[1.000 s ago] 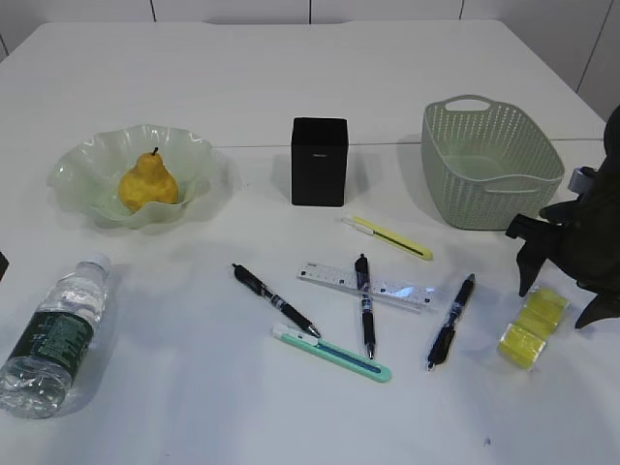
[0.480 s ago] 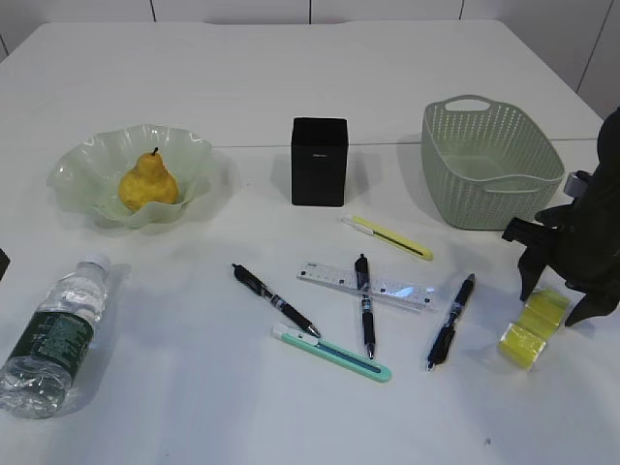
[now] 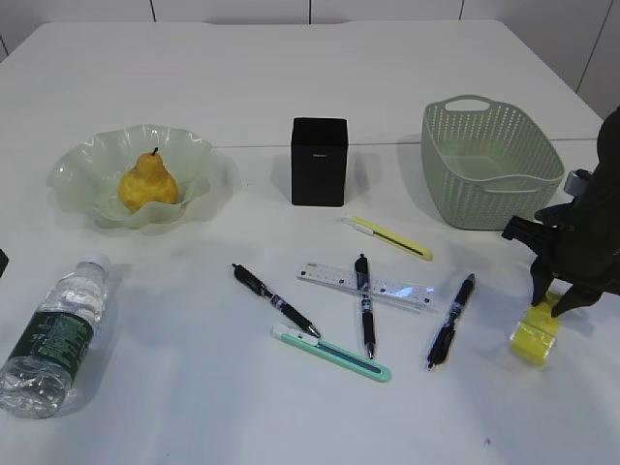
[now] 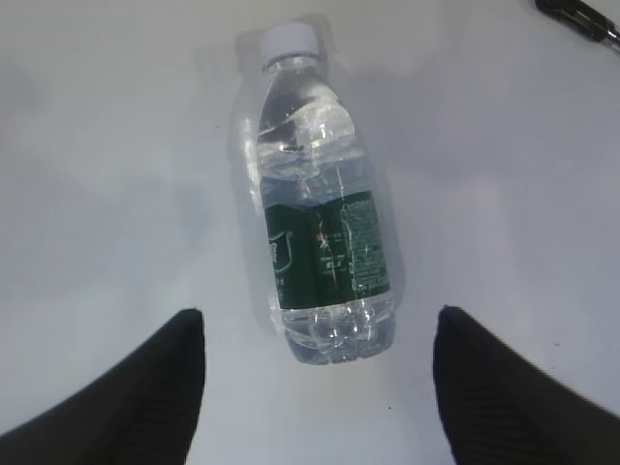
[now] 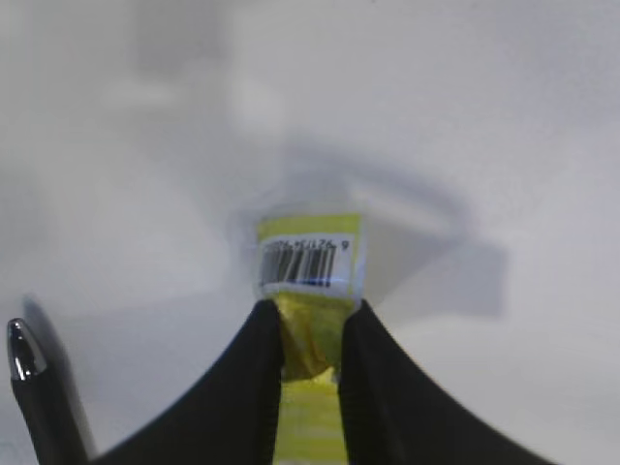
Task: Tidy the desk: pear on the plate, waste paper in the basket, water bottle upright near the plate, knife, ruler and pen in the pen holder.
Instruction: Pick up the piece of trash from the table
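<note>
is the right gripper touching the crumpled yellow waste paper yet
Touching. In the right wrist view both fingers of the right gripper press against the crumpled yellow waste paper, pinching it between them with no gap.

**What lay on my white table**

The white table [image 3: 291, 87] carried everything, and I placed each thing by the black pen holder [image 3: 319, 161] standing near its middle. Well to the left of the holder sat the pale-green plate [image 3: 92, 165]. Far to the lower left lay the water bottle [image 3: 56, 334] on its side. Right of the holder stood the green basket [image 3: 489, 160]. Just below the holder lay a yellow utility knife [image 3: 389, 237], then the clear ruler [image 3: 366, 285] with a pen [image 3: 365, 305] across it. Another pen [image 3: 275, 300] and a teal knife [image 3: 331, 353] lay lower left, a third pen [image 3: 451, 321] lower right, and the yellow waste paper [image 3: 536, 335] farthest right.
</note>
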